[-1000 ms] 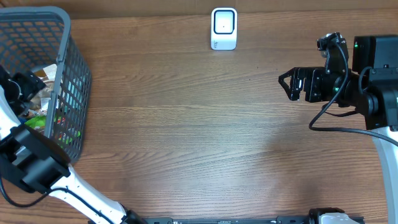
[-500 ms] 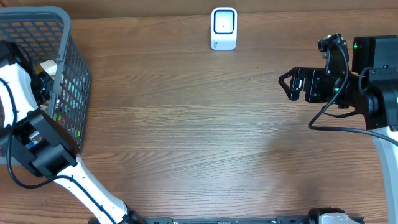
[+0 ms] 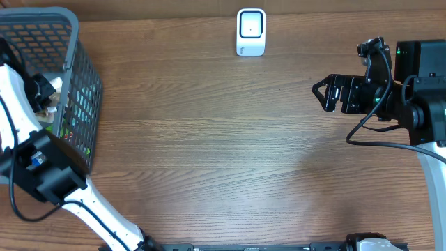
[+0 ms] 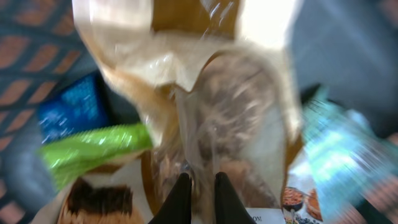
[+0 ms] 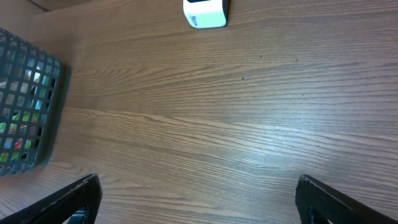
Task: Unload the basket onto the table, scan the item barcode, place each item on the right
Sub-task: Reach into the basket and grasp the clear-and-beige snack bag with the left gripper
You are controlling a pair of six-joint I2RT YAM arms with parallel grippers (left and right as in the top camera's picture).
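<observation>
Left arm, against a second ago: the white link of the left arm still lies across the left side of the grey wire basket, and has barely moved
Left fingers, against a second ago: the left fingers were spread wide and are now pinched together, with a fold of clear wrapper between their tips
Item: a clear packet with tan and brown contents, inside the basket, held at its lower edge by the left fingers; the wrist view is blurred and no barcode can be made out
Around the item: a green packet and a blue packet lie to its left, a pale teal packet to its right, and a printed packet just under it
Right arm, against a second ago: unchanged, at the right edge well apart from the basket
Right fingers: the right fingers are spread wide and hold nothing, with bare wood between them in the wrist view
Scanner: the small white scanner stands where it stood, at the far middle of the counter, apart from both arms
Surface: a brown wood-grain counter; the basket sits at its far left corner
Room: a dark bar runs along the near edge; past the far edge only a thin paler strip shows
</observation>
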